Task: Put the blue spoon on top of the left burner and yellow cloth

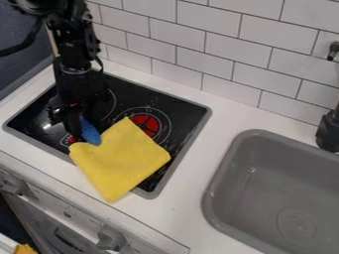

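We see a blue elongated spoon (90,133), a plain yellow square fabric cloth (122,161) and a glossy black flat stovetop (188,115) edged in grey. Its round burner (140,120) shows us red with dark lines, ringed in white. Dark grey lines grid the white rectangular wall tiles (208,19); the rounded-corner sink (228,191) is grey.

The arm (73,54), above the hand (73,130), is cut off by the top edge. One end of the blue spoon (90,135) is hidden at the hand. The left burner (110,110), behind the hand, is partly hidden by the arm. The yellow cloth (122,158), near the hand, hides part of the stove top (187,111). Well apart from the hand, the sink (271,173) is cut off by the right and bottom edges; the orange item (25,249) is cut off below.
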Robot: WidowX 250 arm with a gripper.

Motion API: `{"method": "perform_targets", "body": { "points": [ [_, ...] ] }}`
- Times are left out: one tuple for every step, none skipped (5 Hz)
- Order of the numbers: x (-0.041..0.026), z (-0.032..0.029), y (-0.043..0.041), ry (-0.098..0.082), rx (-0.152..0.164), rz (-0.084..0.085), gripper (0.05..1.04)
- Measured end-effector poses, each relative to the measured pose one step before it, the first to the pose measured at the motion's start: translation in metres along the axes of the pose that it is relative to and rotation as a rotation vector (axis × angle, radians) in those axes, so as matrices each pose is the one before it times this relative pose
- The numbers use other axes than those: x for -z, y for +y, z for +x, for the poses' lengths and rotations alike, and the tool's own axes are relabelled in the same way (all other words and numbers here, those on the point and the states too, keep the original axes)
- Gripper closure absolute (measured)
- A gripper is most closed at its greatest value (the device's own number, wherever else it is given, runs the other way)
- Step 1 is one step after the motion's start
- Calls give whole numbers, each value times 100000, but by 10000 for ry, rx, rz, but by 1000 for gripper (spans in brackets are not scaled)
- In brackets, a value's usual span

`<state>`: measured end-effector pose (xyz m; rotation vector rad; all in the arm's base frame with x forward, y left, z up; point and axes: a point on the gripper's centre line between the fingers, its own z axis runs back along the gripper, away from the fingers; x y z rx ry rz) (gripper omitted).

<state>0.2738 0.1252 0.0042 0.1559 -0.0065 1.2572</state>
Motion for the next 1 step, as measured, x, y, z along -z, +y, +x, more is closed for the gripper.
{"method": "perform_targets", "body": {
  "points": [
    [6, -107, -55, 91, -183, -52, 285]
  ]
}}
